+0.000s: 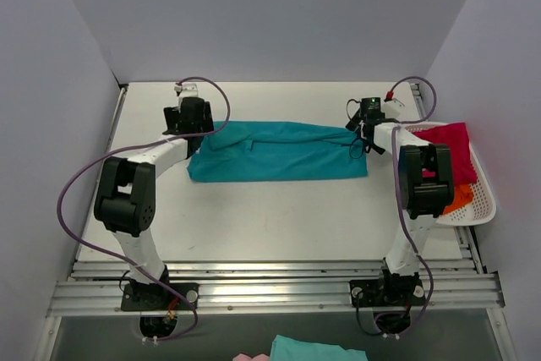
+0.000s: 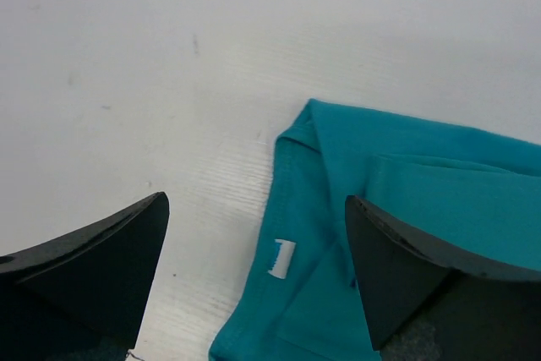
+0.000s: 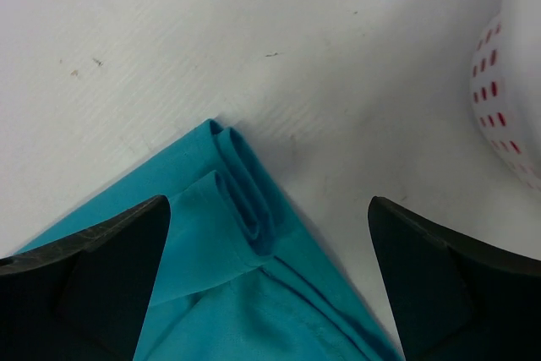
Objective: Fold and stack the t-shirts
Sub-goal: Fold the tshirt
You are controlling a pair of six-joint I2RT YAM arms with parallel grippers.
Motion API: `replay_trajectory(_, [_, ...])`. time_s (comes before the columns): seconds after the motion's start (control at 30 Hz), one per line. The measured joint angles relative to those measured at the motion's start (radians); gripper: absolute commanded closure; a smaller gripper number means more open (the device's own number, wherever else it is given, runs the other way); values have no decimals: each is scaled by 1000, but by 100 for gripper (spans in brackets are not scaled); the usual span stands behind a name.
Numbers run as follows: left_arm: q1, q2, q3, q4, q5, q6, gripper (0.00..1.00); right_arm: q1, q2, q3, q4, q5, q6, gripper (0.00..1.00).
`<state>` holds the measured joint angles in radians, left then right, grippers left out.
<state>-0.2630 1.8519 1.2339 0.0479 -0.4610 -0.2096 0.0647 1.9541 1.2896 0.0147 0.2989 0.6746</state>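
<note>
A teal-blue t-shirt (image 1: 279,151) lies folded into a long band across the middle of the table. My left gripper (image 1: 199,128) hangs open over its left end. In the left wrist view the open gripper (image 2: 258,272) straddles the shirt's edge (image 2: 338,209), near a white label (image 2: 281,258). My right gripper (image 1: 363,131) is open over the right end. Seen from the right wrist, that gripper (image 3: 270,281) has the folded corner (image 3: 245,209) between its fingers with nothing gripped. A crimson-pink t-shirt (image 1: 448,145) and an orange one (image 1: 459,196) lie crumpled in the basket.
The white slatted basket (image 1: 480,202) sits at the table's right edge, close to the right arm, and its wall (image 3: 507,99) shows in the right wrist view. Grey walls close in the table on three sides. More teal cloth (image 1: 319,349) shows below the near rail.
</note>
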Motion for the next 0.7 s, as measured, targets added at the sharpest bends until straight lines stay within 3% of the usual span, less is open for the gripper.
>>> replay_trajectory(0.17, [28, -49, -64, 3, -125, -77, 6, -3, 0, 6, -28, 51, 29, 0])
replay_trajectory(0.3, [55, -87, -104, 44, -126, -95, 6, 2, -18, 0, -28, 56, 39, 0])
replay_trajectory(0.63, [60, 114, 133, 72, 264, -104, 0, 69, -67, 8, 6, 41, 35, 1])
replay_trajectory(0.7, [61, 164, 155, 72, 339, -113, 7, 70, -67, 8, 8, 37, 32, 1])
